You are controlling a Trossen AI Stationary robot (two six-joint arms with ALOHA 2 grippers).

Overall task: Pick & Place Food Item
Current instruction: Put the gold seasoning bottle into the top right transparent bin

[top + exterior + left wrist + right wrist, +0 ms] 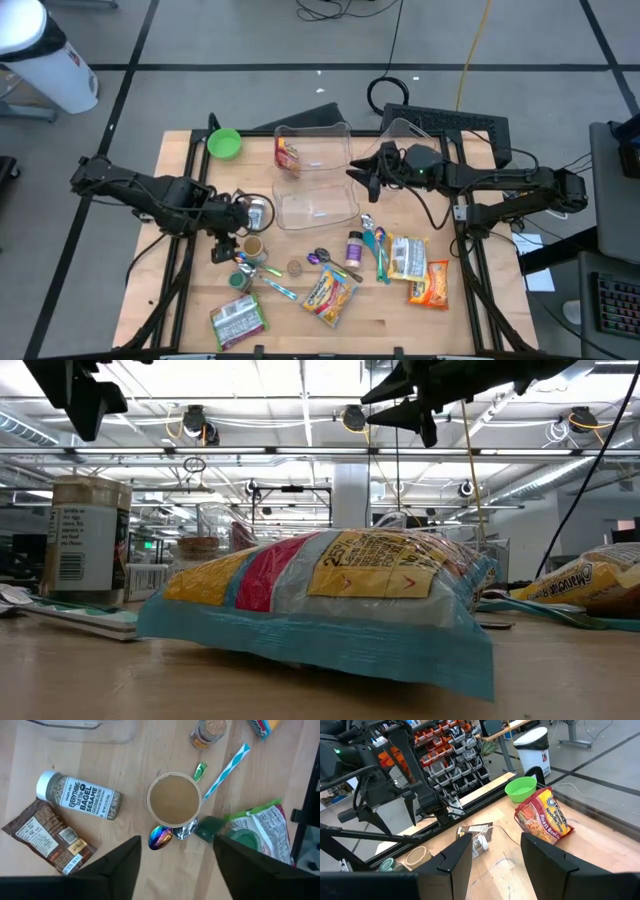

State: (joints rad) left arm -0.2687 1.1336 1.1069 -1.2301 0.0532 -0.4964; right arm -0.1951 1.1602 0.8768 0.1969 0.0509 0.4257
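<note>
The right gripper (362, 172) hangs with its 2 fingers spread and empty over the right edge of the upper clear bin (340, 137), and the red noodle packet (288, 155) lies at that bin's left end, well apart from it. The packet's long axis runs from the table's far edge toward the near one. The left gripper (226, 245), fingers also parted and empty, hovers above a round tan-topped jar (173, 798).
</note>
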